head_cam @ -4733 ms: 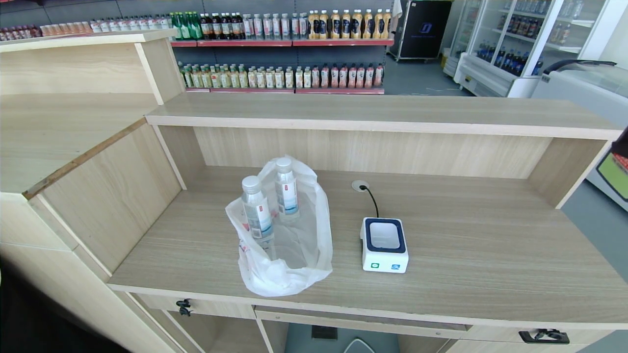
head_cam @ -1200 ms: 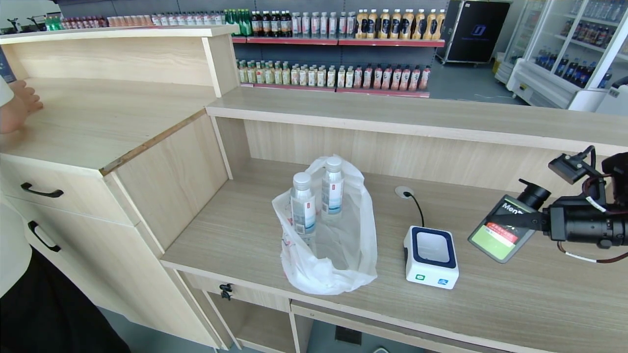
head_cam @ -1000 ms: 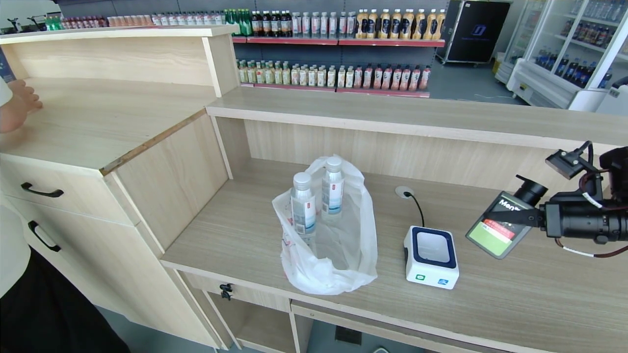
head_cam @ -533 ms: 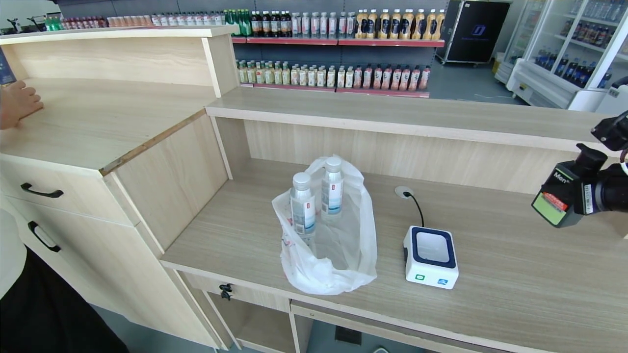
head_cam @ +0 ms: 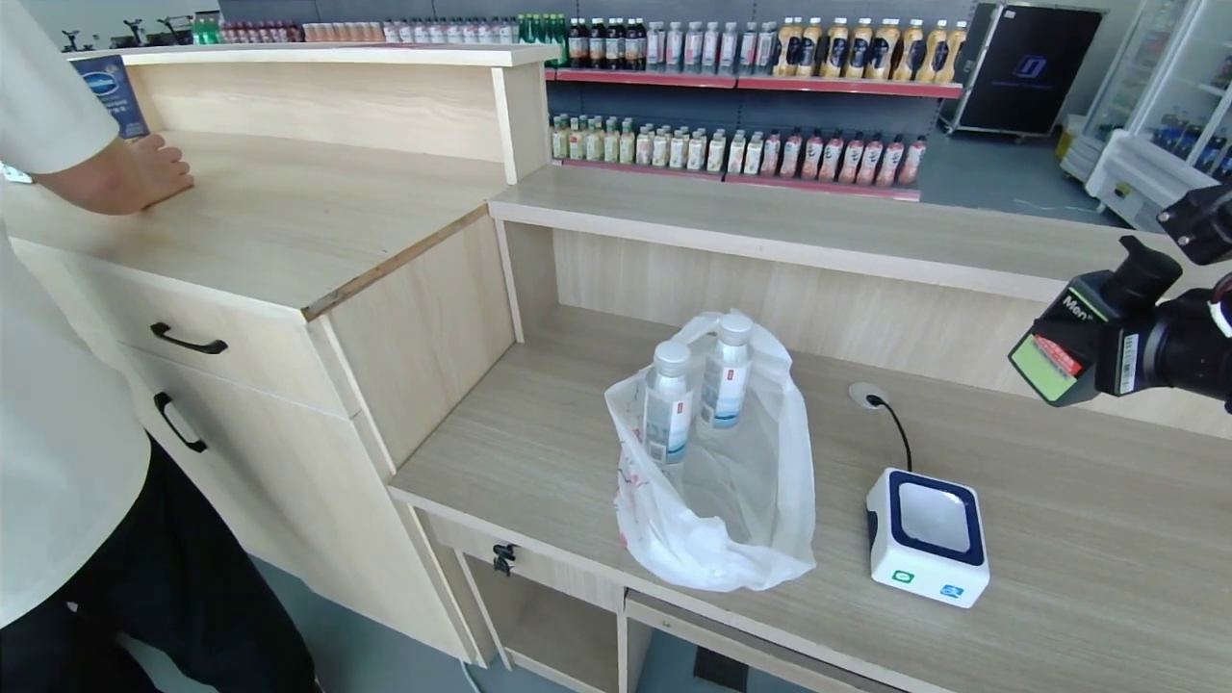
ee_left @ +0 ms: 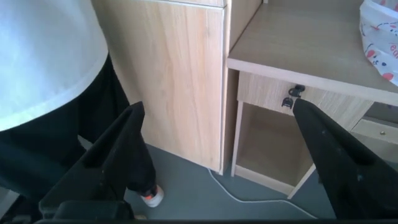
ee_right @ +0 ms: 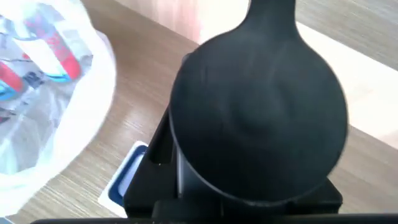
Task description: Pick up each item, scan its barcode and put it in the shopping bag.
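The right gripper (head_cam: 1160,351) is up in the air at the right end of the counter (head_cam: 1059,539), closed tight around a black bottle (head_cam: 1083,346) with a green and red label. The bottle lies tilted, its label end turned down and toward the middle of the counter, and its round cap points up toward the raised ledge (head_cam: 770,217) that runs along the back. It hangs clear of the wood, above and to the right of the scanner (head_cam: 927,537), well apart from it. The scanner is a small white box with a dark blue frame around its window. It sits flat near the front edge, and a black cable (head_cam: 900,438) runs from it back to a round hole in the counter top. Just to the left of the scanner stands the white plastic shopping bag (head_cam: 717,525), its mouth open. Two clear water bottles (head_cam: 666,409) stand upright inside it, side by side, one a little farther back than the other. The left gripper (ee_left: 217,168) is up in the air in front of the counter, over the grey floor, with its two black fingers (ee_left: 112,162) spread wide apart and nothing between them.
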